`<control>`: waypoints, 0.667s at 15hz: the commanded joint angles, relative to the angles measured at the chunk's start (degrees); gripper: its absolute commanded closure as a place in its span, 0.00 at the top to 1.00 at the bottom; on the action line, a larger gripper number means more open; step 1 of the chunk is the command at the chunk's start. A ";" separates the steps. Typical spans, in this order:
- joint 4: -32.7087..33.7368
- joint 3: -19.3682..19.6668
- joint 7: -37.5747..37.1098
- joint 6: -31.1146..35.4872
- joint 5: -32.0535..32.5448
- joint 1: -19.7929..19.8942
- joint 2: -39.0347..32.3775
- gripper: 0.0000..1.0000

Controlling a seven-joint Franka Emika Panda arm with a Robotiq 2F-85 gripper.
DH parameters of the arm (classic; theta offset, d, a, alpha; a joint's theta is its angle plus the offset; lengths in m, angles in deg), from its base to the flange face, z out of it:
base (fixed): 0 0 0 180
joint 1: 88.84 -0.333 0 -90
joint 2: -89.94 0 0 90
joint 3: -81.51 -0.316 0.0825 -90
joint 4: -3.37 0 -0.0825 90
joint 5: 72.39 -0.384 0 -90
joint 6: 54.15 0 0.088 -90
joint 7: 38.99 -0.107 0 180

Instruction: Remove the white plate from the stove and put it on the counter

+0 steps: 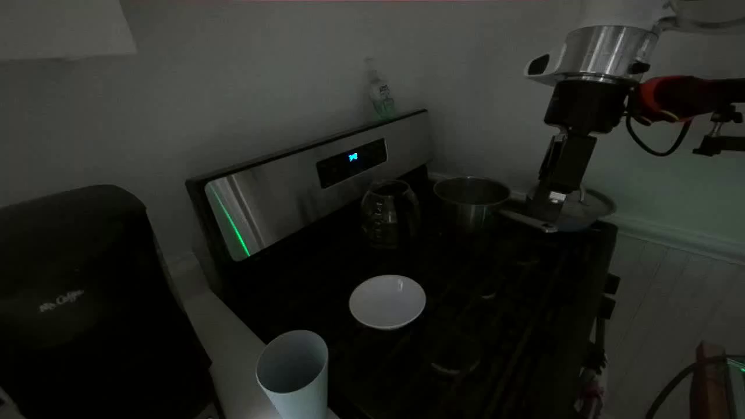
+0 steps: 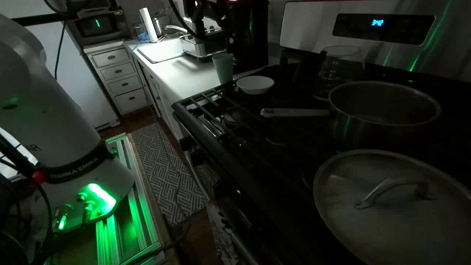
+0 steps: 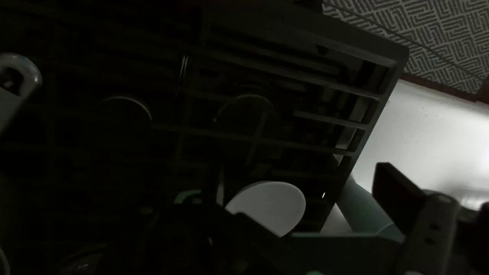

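Note:
The white plate (image 1: 387,302) rests on the dark top of the stove (image 1: 279,209), toward the counter side. It also shows in an exterior view (image 2: 255,85) and in the wrist view (image 3: 273,204), where a dark finger hides part of it. The counter (image 1: 230,343) is the pale strip beside the stove; it is brightly lit in an exterior view (image 2: 184,77) and in the wrist view (image 3: 431,126). My gripper (image 1: 545,215) is raised, apart from the plate. In the wrist view its fingers (image 3: 313,191) stand wide apart with nothing between them.
A tall pale cup (image 1: 302,384) stands on the counter beside the plate. A black coffee maker (image 1: 87,291) is behind it. A glass carafe (image 1: 390,212), a pot (image 2: 382,106) with its handle toward the front, and a lid (image 2: 368,221) are on the stove. Light is very dim.

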 commanded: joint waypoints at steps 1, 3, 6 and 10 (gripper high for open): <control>0.10 -1.26 0.68 -0.21 -0.85 1.33 -0.26 1.00; 0.10 -1.26 0.68 -0.21 -0.85 1.33 -0.26 1.00; 0.26 -0.58 0.22 0.87 -2.48 1.20 -0.36 1.00; 2.99 -0.56 -6.92 8.02 -10.85 0.18 -8.23 1.00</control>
